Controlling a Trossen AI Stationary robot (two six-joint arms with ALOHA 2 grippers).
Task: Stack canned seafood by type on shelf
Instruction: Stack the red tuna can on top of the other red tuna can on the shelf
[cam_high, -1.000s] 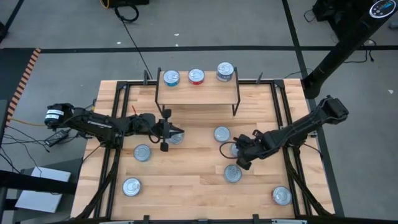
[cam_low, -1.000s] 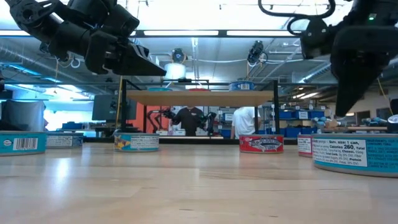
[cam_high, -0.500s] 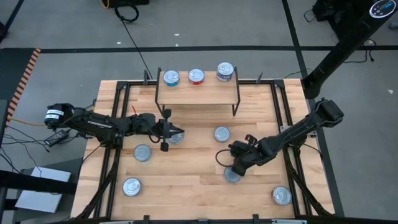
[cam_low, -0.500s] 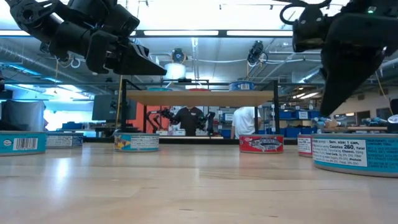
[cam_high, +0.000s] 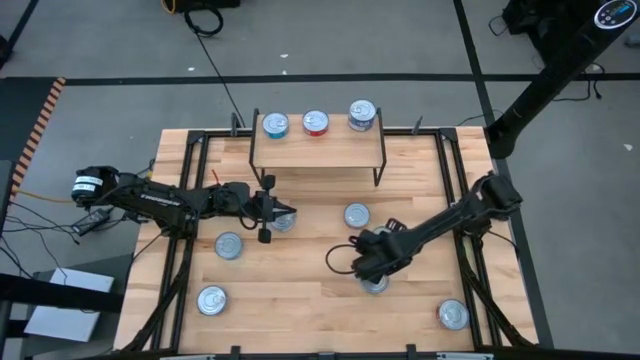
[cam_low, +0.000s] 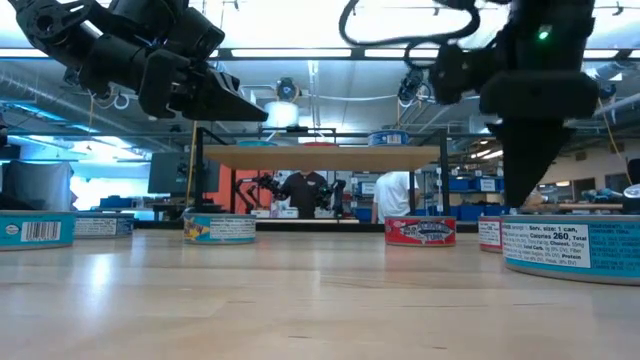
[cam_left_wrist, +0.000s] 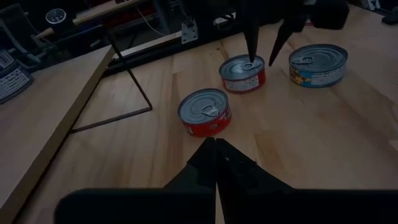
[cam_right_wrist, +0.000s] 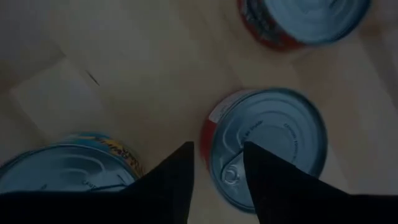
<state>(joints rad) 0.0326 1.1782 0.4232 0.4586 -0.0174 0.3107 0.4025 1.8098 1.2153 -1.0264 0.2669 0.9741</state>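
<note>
The shelf (cam_high: 318, 148) stands at the table's far middle and carries a teal can (cam_high: 275, 124), a red can (cam_high: 315, 122) and a blue can (cam_high: 362, 114). My right gripper (cam_right_wrist: 217, 149) points steeply down, open, right over a red can (cam_right_wrist: 267, 149) on the table. One finger is above the lid and the other is beside the rim. Red can (cam_left_wrist: 244, 71) shows under those fingers in the left wrist view too. My left gripper (cam_high: 290, 212) is shut and holds nothing. It hangs above a teal can (cam_low: 220, 228). My right gripper comes at the red can from above. One fingertip (cam_left_wrist: 252, 57) stands at the lid near the pull tab (cam_left_wrist: 249, 65). I cannot tell whether it touches the lid. The can sits flat on the table.
More cans lie on the table: a red one (cam_high: 356, 215), a teal one (cam_high: 375, 284), and others at the near right (cam_high: 453, 315) and left (cam_high: 229, 245), (cam_high: 211, 299). Black frame rails (cam_high: 190, 200) run along both sides. People show in the room behind the table.
My right gripper has gone toward the table's left and near edges and sunk a little. It has tipped more steeply down and opened over the red can. No can has moved.
</note>
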